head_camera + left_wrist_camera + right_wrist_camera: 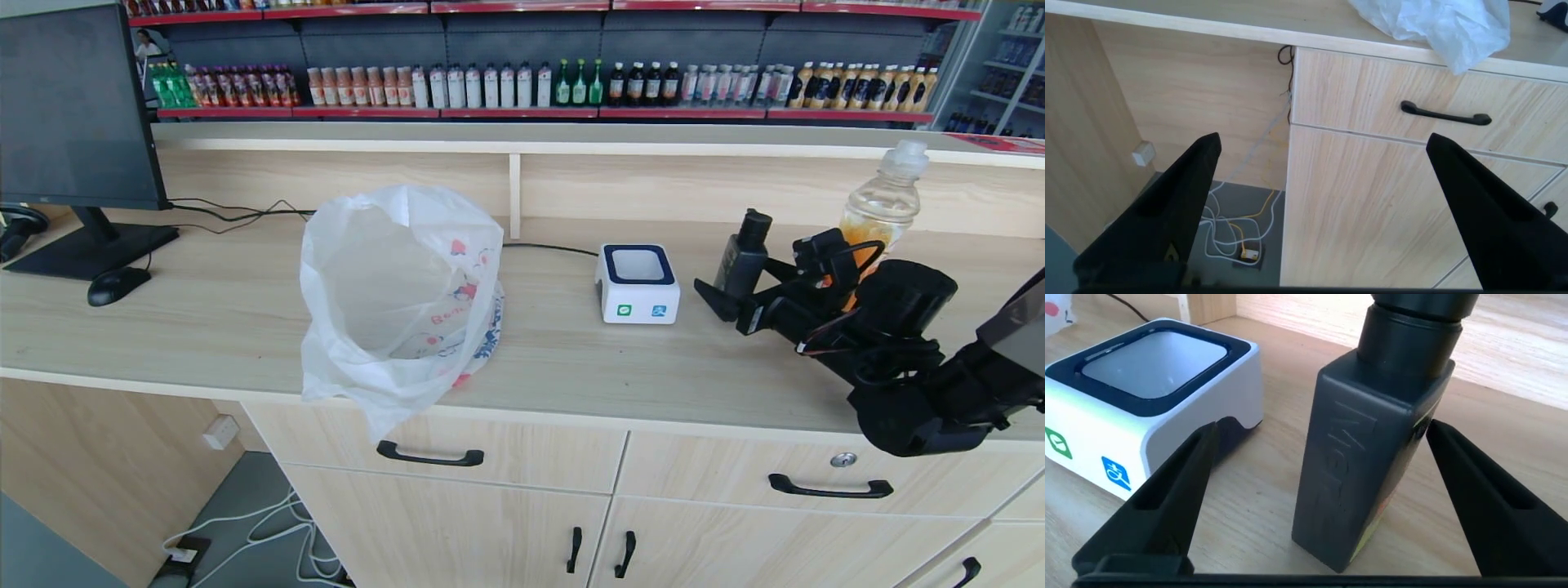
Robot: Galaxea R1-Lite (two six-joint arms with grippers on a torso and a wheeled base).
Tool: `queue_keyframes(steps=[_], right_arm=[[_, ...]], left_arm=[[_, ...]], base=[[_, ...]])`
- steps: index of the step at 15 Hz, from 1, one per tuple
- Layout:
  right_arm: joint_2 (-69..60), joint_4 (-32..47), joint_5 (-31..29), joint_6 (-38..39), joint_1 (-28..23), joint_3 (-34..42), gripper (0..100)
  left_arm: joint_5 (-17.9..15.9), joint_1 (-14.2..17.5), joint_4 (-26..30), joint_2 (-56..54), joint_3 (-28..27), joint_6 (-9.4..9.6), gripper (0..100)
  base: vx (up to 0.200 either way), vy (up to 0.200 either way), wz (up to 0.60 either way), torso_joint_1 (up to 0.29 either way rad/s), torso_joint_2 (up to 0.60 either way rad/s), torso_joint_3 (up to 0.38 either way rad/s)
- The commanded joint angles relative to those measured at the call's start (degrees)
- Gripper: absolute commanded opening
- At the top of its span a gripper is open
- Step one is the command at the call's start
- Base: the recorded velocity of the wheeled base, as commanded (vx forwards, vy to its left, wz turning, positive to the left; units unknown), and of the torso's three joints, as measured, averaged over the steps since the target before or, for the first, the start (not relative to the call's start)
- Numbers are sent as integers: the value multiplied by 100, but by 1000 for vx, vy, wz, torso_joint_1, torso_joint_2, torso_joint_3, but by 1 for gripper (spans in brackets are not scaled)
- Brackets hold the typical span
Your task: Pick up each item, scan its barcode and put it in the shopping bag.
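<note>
My right hand point(733, 292) is open over the right part of the table point(245, 327). Its fingers point(1159, 514) stand one on each side of the dark square bottle point(744, 251), with a gap showing on both sides, so nothing is gripped. The bottle stands upright on the table, just right of the white scanner point(638, 284), whose glass window faces up. Behind my right arm, further back and to the right, stands a clear bottle of orange drink point(886, 200) with a white cap.

The shopping bag point(400, 294) sits left of the scanner, well apart from it. It stands open at the mouth and its lower edge hangs over the near rim of the table. My left hand point(1323, 139) is open too and holds nothing. It is just in front of the table edge, facing the cabinet front with its black drawer handle point(1445, 114).

At the far left of the table are a monitor point(73, 106) and a mouse point(117, 286).
</note>
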Motion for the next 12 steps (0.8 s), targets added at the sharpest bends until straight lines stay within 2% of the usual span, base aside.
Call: queue_keyframes(steps=[1, 4, 12], right_arm=[[24, -3, -91, -2, 8, -77, 100], [50, -109, -996, 535, 236, -60, 100], [543, -575, -1392, 605, 280, -437, 100]], left_arm=[[2, 4, -6, 4, 0, -1, 100], [2, 4, -6, 4, 0, -1, 100], [2, 4, 3, 4, 0, -1, 100]], base=[[0, 0, 0, 0, 0, 0], [0, 0, 0, 0, 0, 0], [0, 0, 0, 0, 0, 0]])
